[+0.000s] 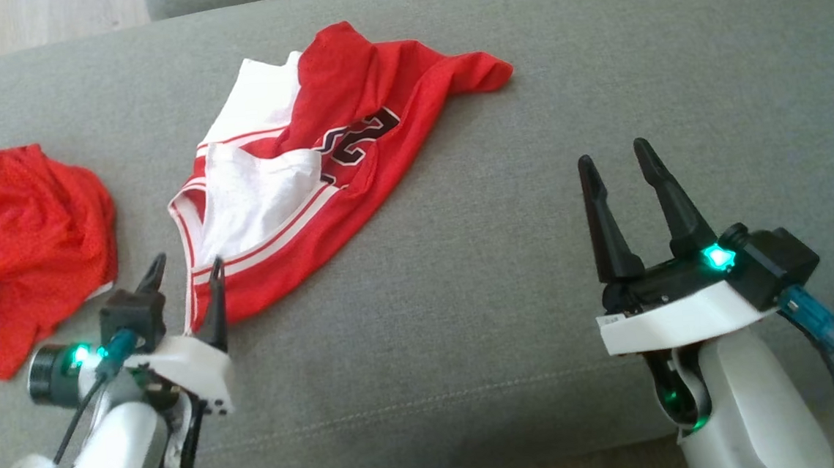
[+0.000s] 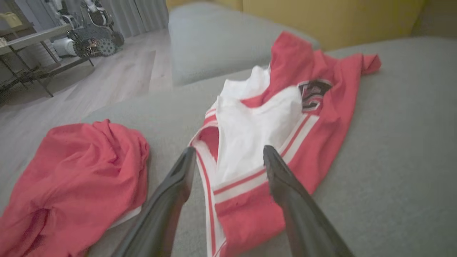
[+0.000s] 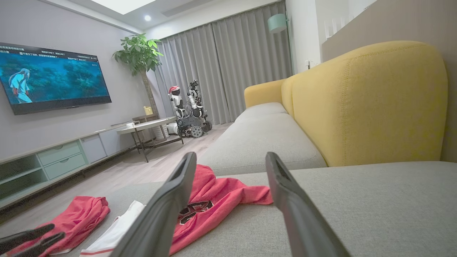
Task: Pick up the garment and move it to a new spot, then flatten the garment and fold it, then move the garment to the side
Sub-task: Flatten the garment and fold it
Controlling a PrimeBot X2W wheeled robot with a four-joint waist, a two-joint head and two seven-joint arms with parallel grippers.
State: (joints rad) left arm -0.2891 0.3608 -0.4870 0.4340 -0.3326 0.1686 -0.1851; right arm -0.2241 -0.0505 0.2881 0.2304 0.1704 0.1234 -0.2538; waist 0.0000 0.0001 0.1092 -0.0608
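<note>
- I see the red-and-white jersey (image 1: 353,158) lying crumpled on the grey sofa cushion (image 1: 513,345), left of centre.
- My left gripper (image 1: 185,276) stands released at its near hem.
- My right gripper (image 1: 613,155) is released too, well to the right.
- Red shorts (image 1: 21,240) lie at the far left.

Grey sofa seat (image 1: 511,315) carries a crumpled red-white jersey (image 1: 355,187) and bunched red cloth (image 1: 21,247)

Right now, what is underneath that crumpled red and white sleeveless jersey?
The red and white sleeveless jersey lies directly on the grey fabric sofa cushion, which shows all around it. Its own folds overlap, so whatever cloth or cushion lies beneath them is covered.
</note>
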